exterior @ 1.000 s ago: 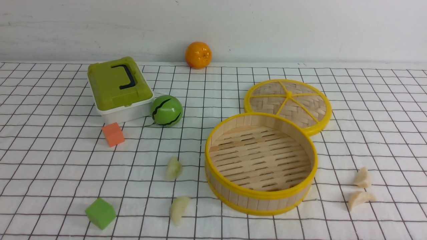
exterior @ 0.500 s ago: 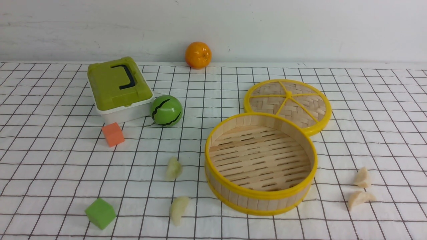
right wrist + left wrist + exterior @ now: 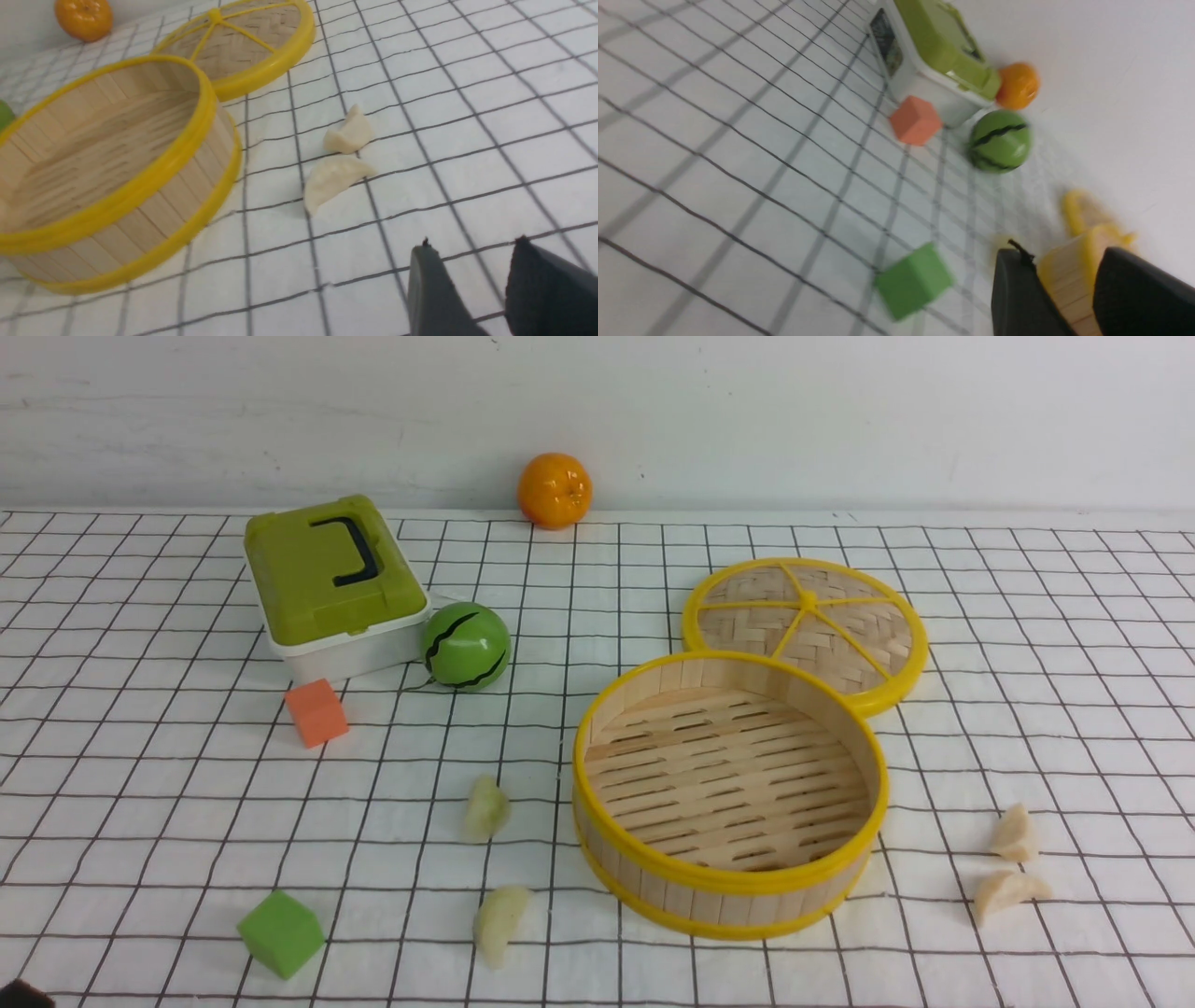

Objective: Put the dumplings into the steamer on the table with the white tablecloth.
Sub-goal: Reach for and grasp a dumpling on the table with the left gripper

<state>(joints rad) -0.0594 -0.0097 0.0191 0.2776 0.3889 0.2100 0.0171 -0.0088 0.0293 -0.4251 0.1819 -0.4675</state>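
Left tool [image 3: 1057,249] and right tool [image 3: 474,242] stand partly open, holding nothing. Two greenish-white crescent dumplings [image 3: 495,868] lie left of the round yellow-rimmed bamboo steamer [image 3: 731,793]; two cream crescent dumplings [image 3: 1013,896], right.

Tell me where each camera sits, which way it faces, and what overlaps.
Front: between the arms, facing forward over the white gridded cloth; a dark sliver of the left arm in the near left corner.
Left wrist: on the left arm, facing the green cube and green-lidded white box; its open jaws show.
Right wrist: on the right arm, facing two cream crescent dumplings; its open jaws show.
Both wrists share the round yellow-rimmed bamboo steamer.
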